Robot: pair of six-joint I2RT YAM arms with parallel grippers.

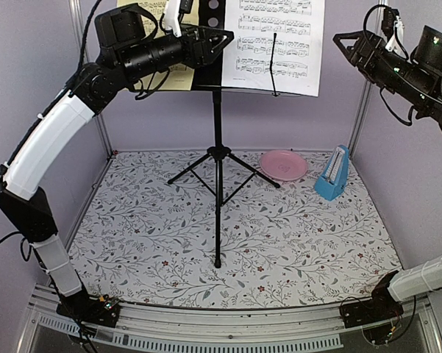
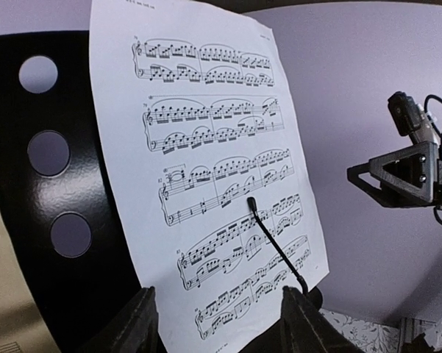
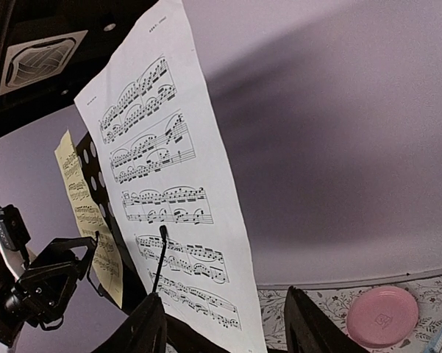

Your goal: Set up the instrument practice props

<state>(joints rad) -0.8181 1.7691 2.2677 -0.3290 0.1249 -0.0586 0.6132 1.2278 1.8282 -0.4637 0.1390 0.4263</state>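
The black music stand (image 1: 218, 147) stands on its tripod mid-table. A white sheet (image 1: 276, 44) rests on the right of its desk under a wire page holder (image 1: 274, 66). A pale-yellow sheet (image 1: 178, 76) sits on the left, mostly hidden by my left arm. My left gripper (image 1: 222, 38) is open and empty in front of the desk; its view shows the white sheet (image 2: 206, 169) and the perforated desk (image 2: 59, 184) just ahead. My right gripper (image 1: 342, 40) is open and empty, high to the right of the white sheet (image 3: 169, 191). The blue metronome (image 1: 333, 175) stands at the back right.
A pink round plate (image 1: 283, 164) lies at the back beside the metronome and near a tripod leg. Lilac walls close the back and sides. The floral mat (image 1: 279, 250) covers the table. The tripod legs spread across the mat's middle.
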